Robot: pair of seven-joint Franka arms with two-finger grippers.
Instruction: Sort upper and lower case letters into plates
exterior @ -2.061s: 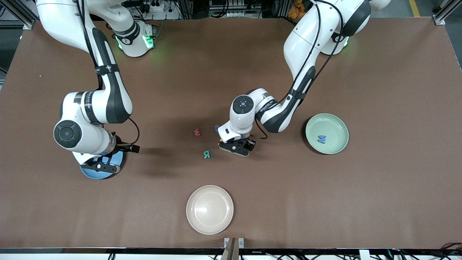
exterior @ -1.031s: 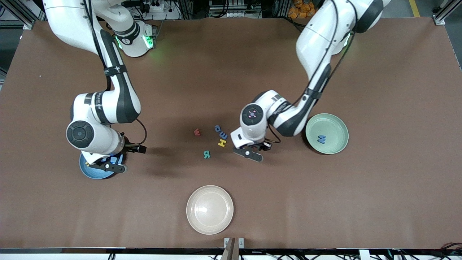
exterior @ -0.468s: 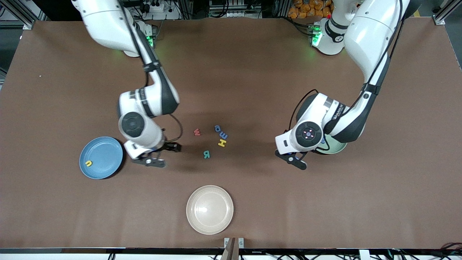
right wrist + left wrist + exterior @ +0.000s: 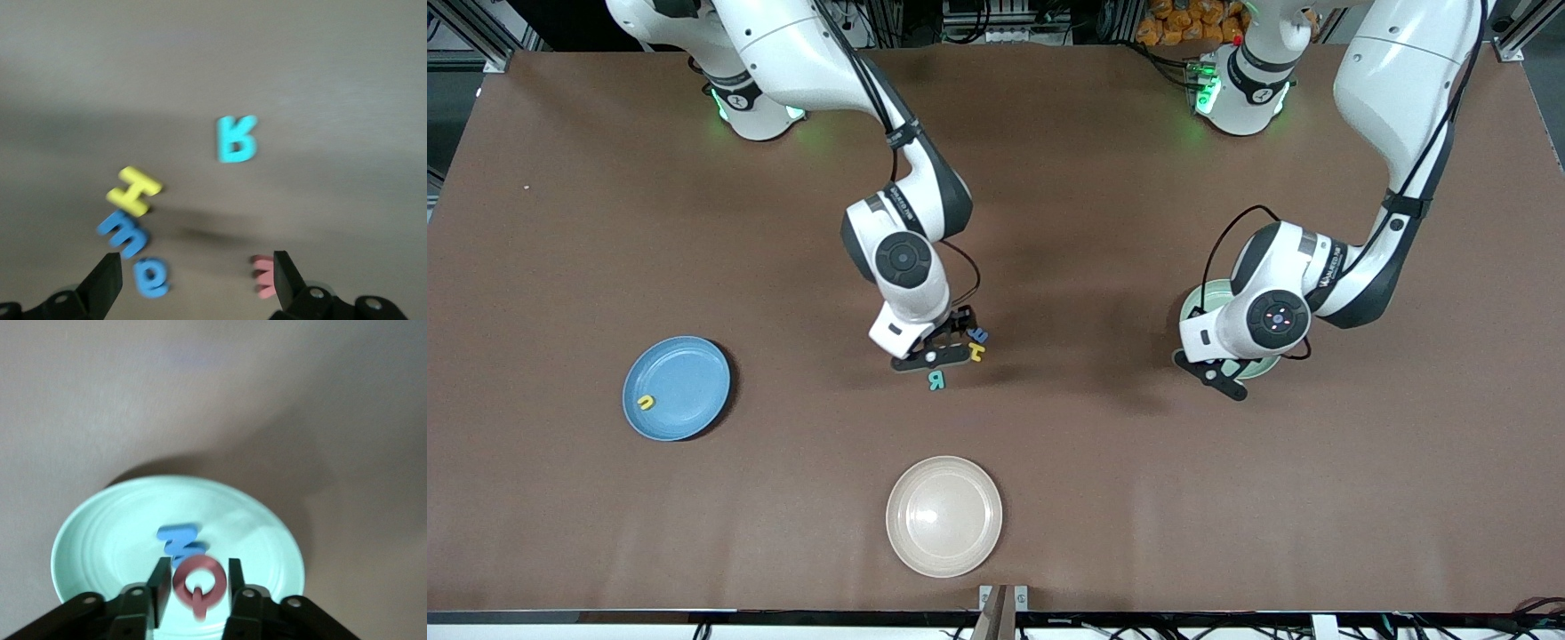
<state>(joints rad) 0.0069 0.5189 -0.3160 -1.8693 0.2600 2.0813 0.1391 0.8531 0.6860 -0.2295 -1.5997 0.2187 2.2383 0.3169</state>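
Observation:
My left gripper (image 4: 197,583) is opening to let go of a red letter Q (image 4: 198,579) over the pale green plate (image 4: 107,540), where a blue letter (image 4: 180,540) lies. In the front view the left gripper (image 4: 1214,373) and its arm hide most of that plate (image 4: 1190,307). My right gripper (image 4: 195,283) is open and empty over the loose letters at mid-table: teal R (image 4: 237,139), yellow H (image 4: 133,190), blue m (image 4: 123,233), a blue round letter (image 4: 152,278) and a red w (image 4: 265,275) beside one finger. The blue plate (image 4: 685,373) holds a yellow u (image 4: 645,402).
A cream-white plate (image 4: 943,516) sits near the front camera's edge of the table, nearer than the letter cluster. In the front view the right gripper (image 4: 929,356) covers part of the cluster; teal R (image 4: 935,380) and yellow H (image 4: 977,352) show beside it.
The right arm left the blue plate, where a yellow u now lies, and moved over the letter cluster. The left arm moved from the cluster to over the green plate with the red Q.

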